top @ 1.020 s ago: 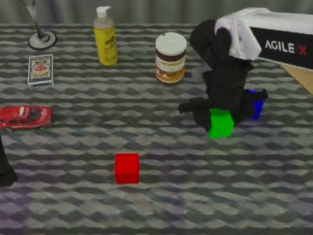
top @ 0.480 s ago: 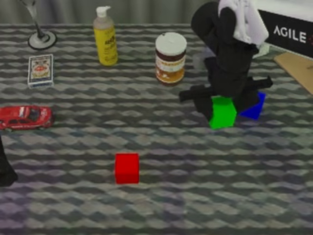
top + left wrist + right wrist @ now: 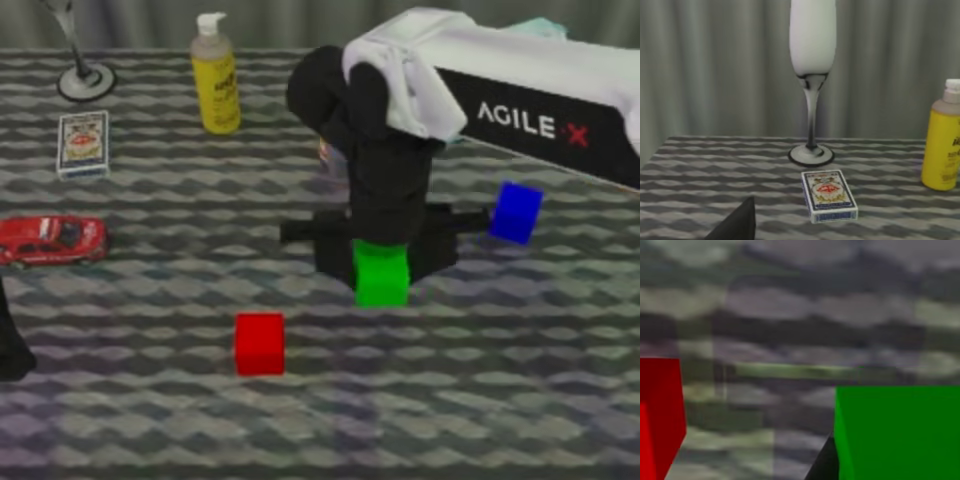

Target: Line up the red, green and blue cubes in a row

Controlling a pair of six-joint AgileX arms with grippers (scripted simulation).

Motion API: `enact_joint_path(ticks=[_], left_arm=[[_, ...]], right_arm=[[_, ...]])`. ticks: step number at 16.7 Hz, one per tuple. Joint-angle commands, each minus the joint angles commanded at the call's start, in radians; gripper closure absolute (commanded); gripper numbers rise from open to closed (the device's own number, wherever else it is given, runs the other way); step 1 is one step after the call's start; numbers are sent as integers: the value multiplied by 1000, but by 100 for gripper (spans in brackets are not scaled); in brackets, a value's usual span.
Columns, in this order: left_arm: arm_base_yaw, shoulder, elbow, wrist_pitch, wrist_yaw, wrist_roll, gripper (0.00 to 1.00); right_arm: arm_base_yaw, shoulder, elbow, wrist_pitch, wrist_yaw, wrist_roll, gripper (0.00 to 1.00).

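My right gripper [image 3: 381,268] is shut on the green cube [image 3: 381,274] and holds it over the middle of the table. The red cube [image 3: 260,343] rests on the cloth to its front left. In the right wrist view the green cube [image 3: 897,432] fills the lower corner, and the red cube [image 3: 657,415] shows at the opposite edge. The blue cube [image 3: 516,212] sits alone to the right, beside the right arm. My left gripper [image 3: 10,345] is parked at the table's left edge, and only one dark finger [image 3: 737,225] shows in its wrist view.
A red toy car [image 3: 52,240] lies at the left. A card deck [image 3: 83,142], a wine glass [image 3: 85,75] and a yellow bottle [image 3: 217,85] stand along the back left. The right arm hides most of the jar.
My right gripper has carried the green cube left and slightly forward, away from the blue cube and toward the red one. The blue cube now stands uncovered.
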Motion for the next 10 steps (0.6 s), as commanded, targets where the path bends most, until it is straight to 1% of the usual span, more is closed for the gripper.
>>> enact_joint_path(ticks=[2, 4, 10], left_arm=[[0, 0, 0, 0, 0, 0, 0], [0, 0, 0, 0, 0, 0, 0], [0, 0, 0, 0, 0, 0, 0]], right_arm=[[61, -13, -4, -8, 0, 95, 100], [102, -27, -8, -11, 1, 148, 100], [108, -27, -10, -6, -1, 160, 100]])
